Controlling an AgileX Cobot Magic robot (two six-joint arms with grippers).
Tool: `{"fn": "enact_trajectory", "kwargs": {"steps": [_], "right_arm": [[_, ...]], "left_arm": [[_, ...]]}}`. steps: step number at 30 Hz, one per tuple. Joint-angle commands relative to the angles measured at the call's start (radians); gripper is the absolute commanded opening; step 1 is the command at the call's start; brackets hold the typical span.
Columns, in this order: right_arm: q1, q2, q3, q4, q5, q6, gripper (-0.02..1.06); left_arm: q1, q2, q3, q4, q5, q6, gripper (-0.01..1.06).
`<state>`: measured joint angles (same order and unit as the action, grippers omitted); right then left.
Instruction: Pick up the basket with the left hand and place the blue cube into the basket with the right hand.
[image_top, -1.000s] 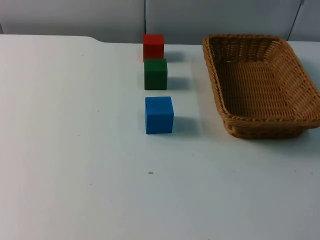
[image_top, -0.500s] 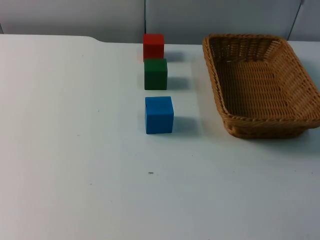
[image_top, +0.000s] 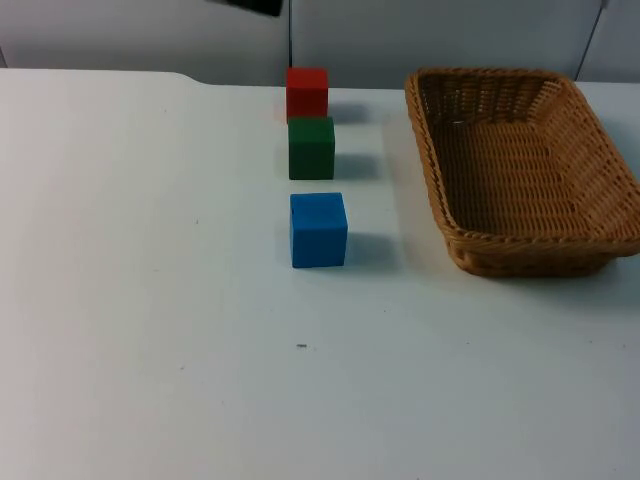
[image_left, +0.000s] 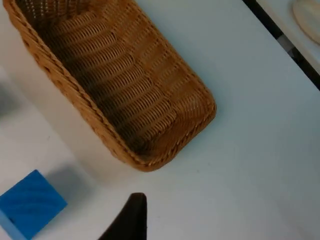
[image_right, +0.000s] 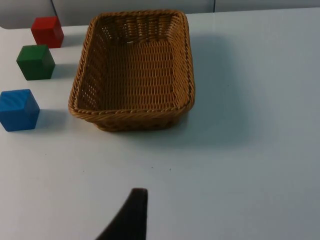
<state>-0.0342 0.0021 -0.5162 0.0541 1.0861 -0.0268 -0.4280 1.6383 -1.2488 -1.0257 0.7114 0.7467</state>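
While the three cubes sit lined up on the white bench (image_top: 150, 300), the blue cube (image_top: 319, 230) is nearest, matte and square-edged, with the green cube (image_top: 311, 148) behind it and the red cube (image_top: 307, 92) by the partition. To their right rests the woven wicker basket (image_top: 520, 245), rectangular, well apart from the blue cube. Left gripper (image_left: 131, 220) hangs above the basket's corner, right gripper (image_right: 131, 215) over bare bench; whether either one's fingers are spread, I can't tell.

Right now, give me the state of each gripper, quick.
Left gripper: above the table by the basket, holding nothing; open or shut cannot be told.
Right gripper: above bare table short of the basket, holding nothing; cannot be told.
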Motion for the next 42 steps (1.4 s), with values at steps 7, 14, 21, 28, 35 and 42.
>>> {"fn": "enact_trajectory", "kwargs": {"steps": [7,14,21,28,35,42], "right_arm": [[-0.004,-0.002,0.007,-0.006,-0.007,0.002,1.04],[-0.004,-0.002,0.007,-0.006,-0.007,0.002,1.04],[-0.004,-0.002,0.007,-0.008,-0.007,0.006,1.04],[-0.004,-0.002,0.007,-0.008,-0.007,0.006,1.04],[-0.004,-0.002,0.007,-0.008,-0.007,0.006,1.04],[-0.004,-0.002,0.007,-0.008,-0.007,0.006,1.04]], "left_arm": [[-0.115,0.228,-0.184,0.016,-0.093,-0.14,1.04],[-0.166,0.379,-0.316,0.079,-0.101,-0.265,1.04],[-0.221,0.52,-0.45,0.302,-0.101,-0.486,1.04],[-0.26,0.619,-0.58,0.509,-0.07,-0.722,1.04],[-0.289,0.683,-0.709,0.771,0.03,-0.963,1.04],[-0.302,0.738,-0.781,0.8,0.082,-1.078,1.04]]}}
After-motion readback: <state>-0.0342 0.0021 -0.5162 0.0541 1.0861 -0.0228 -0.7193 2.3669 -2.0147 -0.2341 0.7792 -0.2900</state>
